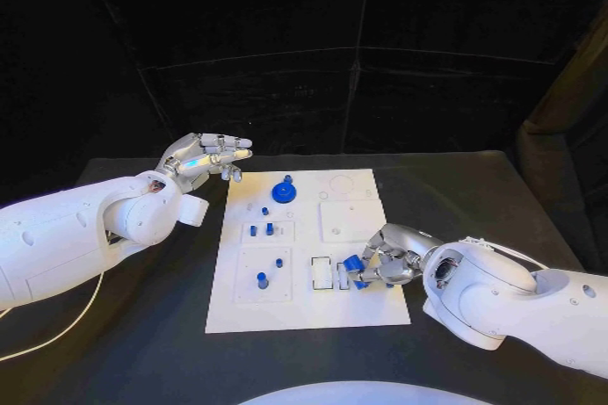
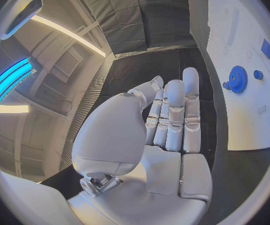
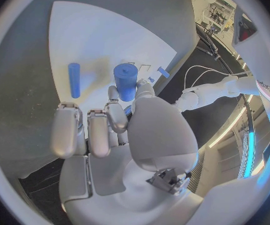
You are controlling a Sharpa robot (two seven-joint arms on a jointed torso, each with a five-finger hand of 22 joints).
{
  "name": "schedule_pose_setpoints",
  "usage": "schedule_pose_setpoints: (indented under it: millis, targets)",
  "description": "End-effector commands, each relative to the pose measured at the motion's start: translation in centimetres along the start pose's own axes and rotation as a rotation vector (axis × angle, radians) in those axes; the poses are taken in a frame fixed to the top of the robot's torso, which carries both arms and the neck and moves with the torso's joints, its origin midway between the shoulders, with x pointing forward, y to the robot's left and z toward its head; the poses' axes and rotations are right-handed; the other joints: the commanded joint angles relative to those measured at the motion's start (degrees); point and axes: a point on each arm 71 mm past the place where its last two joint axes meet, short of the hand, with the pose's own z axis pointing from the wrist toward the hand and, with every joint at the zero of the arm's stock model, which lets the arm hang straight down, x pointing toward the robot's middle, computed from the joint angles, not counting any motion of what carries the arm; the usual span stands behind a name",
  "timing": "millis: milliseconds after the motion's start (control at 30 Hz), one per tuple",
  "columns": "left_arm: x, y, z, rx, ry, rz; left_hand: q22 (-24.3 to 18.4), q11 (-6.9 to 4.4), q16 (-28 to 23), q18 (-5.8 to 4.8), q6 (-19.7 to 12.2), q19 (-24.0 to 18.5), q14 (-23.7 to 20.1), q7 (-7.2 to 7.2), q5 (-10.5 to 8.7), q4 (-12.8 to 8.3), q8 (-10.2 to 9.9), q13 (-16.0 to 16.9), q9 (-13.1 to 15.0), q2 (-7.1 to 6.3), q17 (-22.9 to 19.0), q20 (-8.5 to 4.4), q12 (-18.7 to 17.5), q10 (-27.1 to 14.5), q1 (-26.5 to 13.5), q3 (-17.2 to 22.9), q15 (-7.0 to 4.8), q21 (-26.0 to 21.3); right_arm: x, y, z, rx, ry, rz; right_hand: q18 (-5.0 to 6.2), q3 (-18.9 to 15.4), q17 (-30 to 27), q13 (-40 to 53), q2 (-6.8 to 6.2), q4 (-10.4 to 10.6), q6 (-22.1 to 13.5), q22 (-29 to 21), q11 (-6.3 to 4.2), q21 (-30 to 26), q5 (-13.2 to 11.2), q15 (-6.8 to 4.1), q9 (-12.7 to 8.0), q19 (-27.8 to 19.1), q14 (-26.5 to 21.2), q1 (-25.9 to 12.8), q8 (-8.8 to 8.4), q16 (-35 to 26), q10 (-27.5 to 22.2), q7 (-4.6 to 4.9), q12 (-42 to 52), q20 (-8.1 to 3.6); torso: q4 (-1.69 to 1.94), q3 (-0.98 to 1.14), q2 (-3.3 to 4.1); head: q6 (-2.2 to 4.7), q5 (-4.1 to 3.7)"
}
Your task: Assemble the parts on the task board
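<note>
While right robot hand pinches blue cylinder over task board, left robot hand part closed off far-left edge.

Robotics test lab. Black desk carries a white task board at centre. Black curtain backdrop closes the scene from 10 to 2 o'clock. Left wrist view: panelled ceiling with strip lights. Right wrist view: loose cables beyond the desk.
</note>
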Motion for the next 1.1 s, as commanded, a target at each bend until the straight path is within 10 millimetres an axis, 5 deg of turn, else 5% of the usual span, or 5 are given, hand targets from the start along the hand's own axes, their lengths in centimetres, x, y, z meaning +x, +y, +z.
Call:
schedule_pose_setpoints:
  millis: [33, 533, 933, 1100]
  targets:
    - [0.2, -0.1, 0.0, 0.008, 0.013, -0.009, -0.07, 0.10, 0.20, 0.29, -0.42, 0.16, -0.30, -0.03, 0.25, -0.26, 0.22, -0.09, -0.05, -0.13, -0.05, 0.01, 0.36, -0.34, -0.64, -0.01, 0.15, -0.26, -0.1, 0.4, -0.1, -0.013, -0.023, 0.110, -0.95, -0.35, 0.12, 0.00, -0.20, -0.01, -0.19, 0.05, 0.24, 0.36, 0.34, -0.42, 0.09, 0.02, 3.25, -0.32, 0.20, 0.39, -0.10, -0.12, -0.08, -0.26, 0.12, -0.05, 0.03, -0.05, 0.08]
    - [0.2, -0.1, 0.0, 0.008, 0.014, -0.009, -0.07, 0.10, 0.20, 0.29, -0.42, 0.16, -0.30, -0.03, 0.25, -0.26, 0.22, -0.09, -0.05, -0.13, -0.05, 0.01, 0.36, -0.34, -0.64, -0.01, 0.15, -0.26, 1.1, 1.9, 1.4, -0.009, 0.051, 0.123, -0.96, -0.50, 0.31, 0.01, 0.99, -0.04, 0.69, 0.13, -0.03, 0.40, 0.84, -0.59, 0.98, 0.04, 3.26, -0.61, 0.96, 0.46, -0.06, -0.48, -0.47, -0.36, 0.07, -0.09, 0.07, -0.17, 0.58]
    - [0.3, -0.1, 0.1, 0.009, 0.016, -0.010, -0.09, 0.14, 0.29, 0.28, -0.52, 0.16, -0.28, 0.00, 0.25, -0.22, 0.29, -0.11, -0.06, -0.11, 0.00, 0.04, 0.53, -0.48, -0.87, -0.09, 0.19, -0.30, 1.7, 3.2, 2.8, -0.012, 0.040, 0.078, -0.93, -1.78, 0.23, -0.90, 1.82, 0.00, 1.73, 0.01, -0.53, 0.30, -2.39, -1.02, 2.31, 0.00, 3.21, -2.40, 1.78, 0.36, -0.29, -1.08, -1.93, -0.75, -0.04, -0.01, 0.11, -0.26, 0.90]
    - [0.3, -0.1, 0.1, 0.011, 0.017, -0.010, -0.10, 0.15, 0.28, 0.28, -0.55, 0.15, -0.30, 0.01, 0.25, -0.18, 0.31, -0.12, -0.06, -0.10, -0.07, 0.06, 0.58, -0.52, -0.98, -0.13, 0.20, -0.32, 2.0, 3.7, 3.1, -0.025, 0.046, 0.063, -0.94, -2.58, 0.07, -1.67, 2.04, -0.03, 1.65, 0.02, -0.63, 0.27, -5.86, -1.11, 2.95, 0.01, 3.17, -3.21, 1.88, 0.23, -0.51, -1.17, -3.02, -0.87, 0.01, -0.05, 0.08, -0.26, 0.91]
